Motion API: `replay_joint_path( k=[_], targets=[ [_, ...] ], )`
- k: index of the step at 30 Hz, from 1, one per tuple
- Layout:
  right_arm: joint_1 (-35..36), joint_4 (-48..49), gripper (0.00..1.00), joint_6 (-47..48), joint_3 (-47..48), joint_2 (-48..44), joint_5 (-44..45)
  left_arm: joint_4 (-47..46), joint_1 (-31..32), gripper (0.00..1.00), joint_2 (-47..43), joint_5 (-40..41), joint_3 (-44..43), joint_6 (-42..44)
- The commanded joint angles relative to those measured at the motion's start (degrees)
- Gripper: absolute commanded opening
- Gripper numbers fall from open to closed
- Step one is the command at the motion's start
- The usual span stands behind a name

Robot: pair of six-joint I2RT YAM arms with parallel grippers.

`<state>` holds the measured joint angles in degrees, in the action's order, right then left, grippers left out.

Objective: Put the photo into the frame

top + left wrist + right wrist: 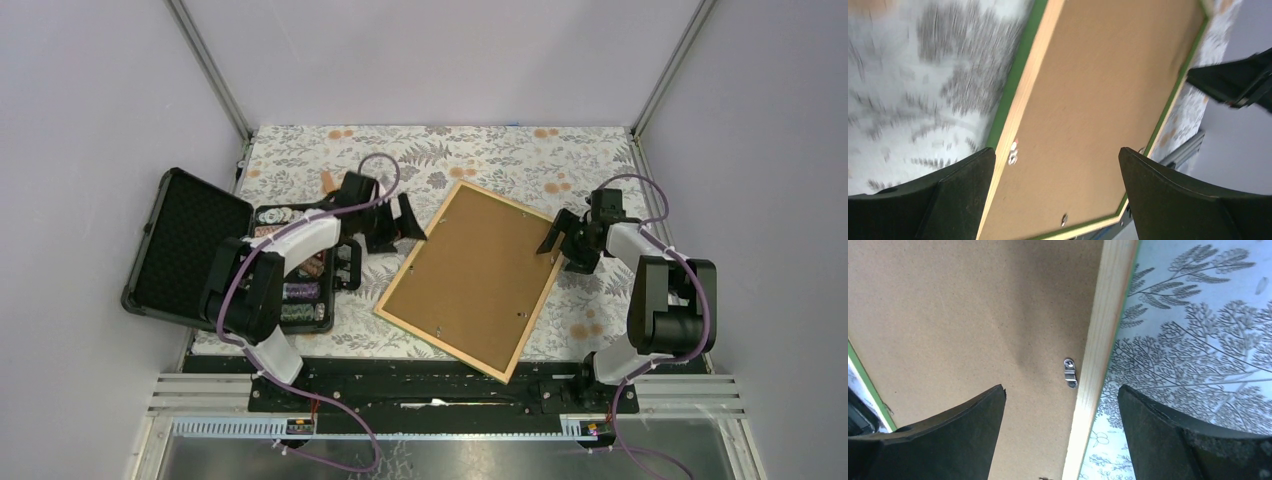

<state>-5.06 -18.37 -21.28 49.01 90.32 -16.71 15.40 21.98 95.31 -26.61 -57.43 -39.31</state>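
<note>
Nearest the lens, dark fingers of the right end effector (1062, 405), spread apart, straddling the light wood rim of the frame (1098, 340) beside a small metal turn clip (1069, 372). Left end effector (1058, 165) likewise wide apart, gripping nothing, held above the frame's other side.

Risks, as judged:
- Nipping the rim from one side only, and so tipping or skating the frame.
- Near corner past the edge of the floral surface (600, 170), so a shove toward the arm bases likely to send it off.
- Catching the clip and jamming the brown backing board (470, 275).

Frame face down, askew between both arms, thin green lip showing round pale wood, board seated inside. Photo not visible anywhere; perhaps beneath the board, impossible to tell.
</note>
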Motion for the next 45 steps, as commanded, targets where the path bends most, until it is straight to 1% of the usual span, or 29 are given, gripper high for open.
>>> replay_joint_path(
  k=[1, 5, 8, 11, 14, 17, 18, 22, 23, 27, 33, 39, 45],
  targets=[
    [0.32, -4.94, 0.88, 0.87, 2.53, -4.56, 6.16, 5.91, -0.35, 0.99, 3.45, 3.78, -14.44, 5.61],
    [0.31, -4.64, 0.74, -0.29, 2.79, -4.64, 4.74, 6.95, -0.37, 0.99, 10.75, 0.43, -22.82, 3.82],
    [0.31, -4.33, 0.64, -0.60, 3.22, -3.19, 3.28, 5.91, -0.38, 0.99, 13.51, -1.41, -24.03, 3.01],
    [0.36, -4.04, 0.59, -0.71, 4.02, -1.34, 2.39, 5.87, -0.36, 0.99, 14.57, -1.03, -22.95, 4.28],
    [0.35, -4.05, 0.58, -0.66, 4.95, 0.26, 2.65, 4.12, -0.36, 0.99, 14.77, -1.12, -20.04, 4.29],
    [0.35, -4.16, 0.57, -0.54, 5.53, 1.47, 3.62, -1.30, -0.30, 0.99, 14.84, -5.76, -16.37, 0.39],
    [0.40, -4.21, 0.55, -0.47, 5.77, 1.90, 3.74, -2.07, -0.21, 0.99, 15.04, -6.64, -15.86, -0.53],
    [0.40, -4.22, 0.40, -0.28, 5.67, 3.04, 4.10, -4.69, -0.34, 0.99, 14.98, -8.86, -14.15, -3.29],
    [0.40, -4.29, 0.38, -0.09, 5.59, 3.23, 4.18, -5.82, -0.40, 0.99, 14.89, -9.64, -13.38, -4.15],
    [0.40, -4.39, 0.37, 0.33, 5.33, 3.82, 4.60, -8.17, -0.42, 0.99, 14.86, -11.19, -11.42, -6.13],
    [0.40, -4.42, 0.44, 0.67, 5.30, 4.59, 5.39, -9.27, -0.93, 0.99, 15.22, -11.90, -11.02, -6.80],
    [0.49, -5.76, 0.45, 1.50, 4.63, 3.93, 8.05, -9.31, -1.44, 0.99, 15.69, -11.83, -10.94, -6.83],
    [0.47, -5.37, 0.44, 2.30, 4.03, 4.84, 8.18, -9.29, -1.68, 0.99, 15.85, -11.44, -10.88, -6.74]
  ],
)
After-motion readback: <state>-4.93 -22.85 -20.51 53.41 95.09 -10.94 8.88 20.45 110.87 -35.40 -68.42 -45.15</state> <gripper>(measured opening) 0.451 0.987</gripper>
